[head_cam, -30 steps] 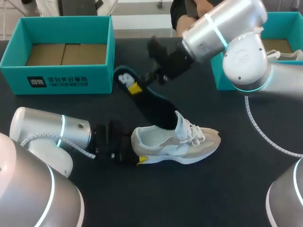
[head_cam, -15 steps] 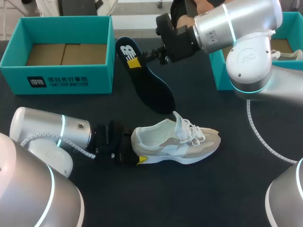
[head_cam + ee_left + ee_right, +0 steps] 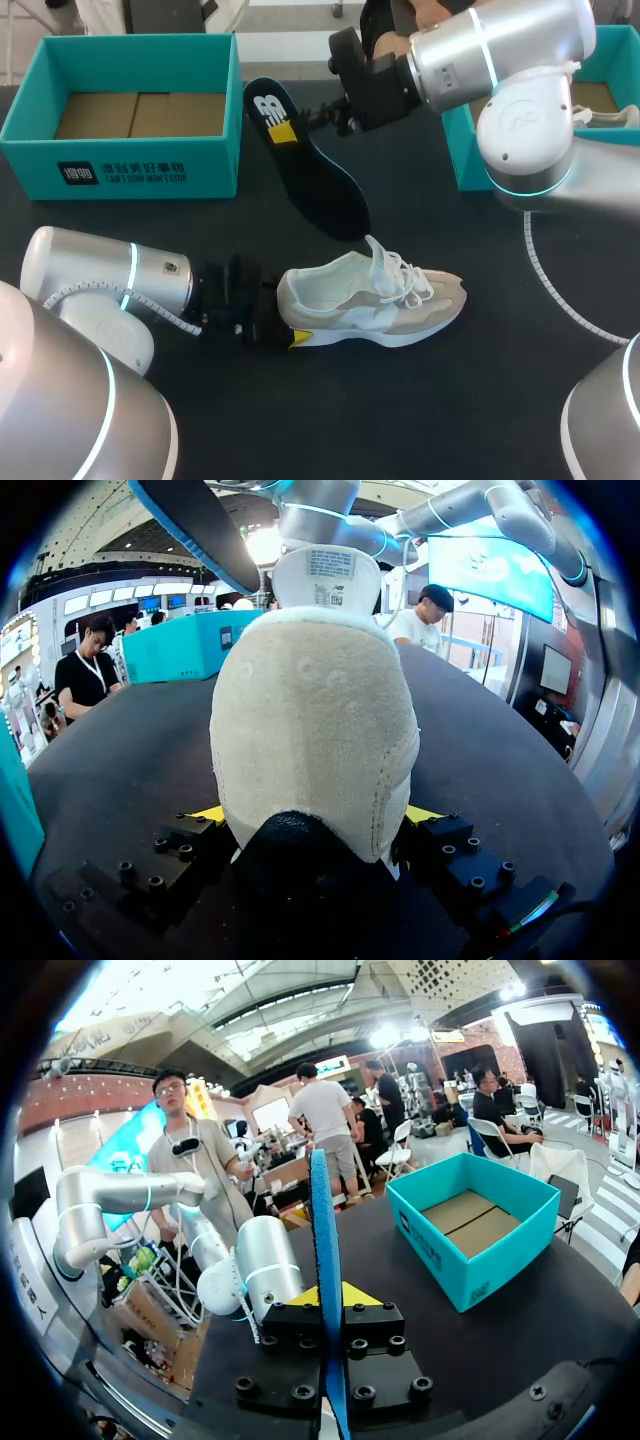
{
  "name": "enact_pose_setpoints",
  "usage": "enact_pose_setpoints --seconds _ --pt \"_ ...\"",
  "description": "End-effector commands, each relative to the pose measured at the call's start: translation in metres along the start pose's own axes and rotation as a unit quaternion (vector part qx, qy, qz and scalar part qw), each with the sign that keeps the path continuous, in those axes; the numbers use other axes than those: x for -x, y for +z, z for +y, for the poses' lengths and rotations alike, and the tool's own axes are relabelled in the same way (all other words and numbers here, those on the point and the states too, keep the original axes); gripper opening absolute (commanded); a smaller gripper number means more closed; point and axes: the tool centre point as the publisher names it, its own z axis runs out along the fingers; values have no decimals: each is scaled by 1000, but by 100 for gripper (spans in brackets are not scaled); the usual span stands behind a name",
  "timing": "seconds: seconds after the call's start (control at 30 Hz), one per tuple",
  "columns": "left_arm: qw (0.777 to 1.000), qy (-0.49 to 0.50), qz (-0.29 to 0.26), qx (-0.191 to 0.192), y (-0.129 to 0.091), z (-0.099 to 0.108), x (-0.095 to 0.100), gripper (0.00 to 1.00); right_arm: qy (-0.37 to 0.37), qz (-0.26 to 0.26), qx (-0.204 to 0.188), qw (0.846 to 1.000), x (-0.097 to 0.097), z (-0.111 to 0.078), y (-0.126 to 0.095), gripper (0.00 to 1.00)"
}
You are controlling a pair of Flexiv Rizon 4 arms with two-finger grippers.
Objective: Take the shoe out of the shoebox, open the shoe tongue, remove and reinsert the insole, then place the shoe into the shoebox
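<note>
Head view. Our left gripper (image 3: 283,322) is clamped on the heel of the shoe (image 3: 380,300). The shoe stands on its sole near the middle of the table (image 3: 480,400), toe toward the right edge. Our right gripper (image 3: 296,128) pinches the heel end of the dark insole (image 3: 320,185), which slants down toward the tongue (image 3: 382,262). We cannot tell whether its tip meets the table. The insole carries a white logo (image 3: 268,105). The shoebox (image 3: 120,165) sits at the far left corner, black print on its front wall. A second teal box (image 3: 468,160) sits at the far right edge.

Left wrist view. The heel fills the gap, both yellow tips pressing its sides. The tongue's label (image 3: 330,564) has print too small to read.

Right wrist view. The insole is edge-on, squeezed between the fingers, with the shoebox ahead.
</note>
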Motion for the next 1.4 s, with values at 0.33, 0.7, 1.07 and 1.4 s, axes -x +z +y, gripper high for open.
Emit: enact_pose_setpoints --seconds 0.33,0.7,1.07,1.4 --pt "1000 0 -1 2 2 3 1 0 35 45 28 998 -13 31 -27 0" --pt "1000 0 -1 2 2 3 1 0 82 75 138 984 -29 69 -63 0" --pt "1000 0 -1 2 2 3 1 0 126 56 194 971 -63 95 -93 0" --pt "1000 0 -1 2 2 3 1 0 165 41 192 966 -109 93 -125 0"
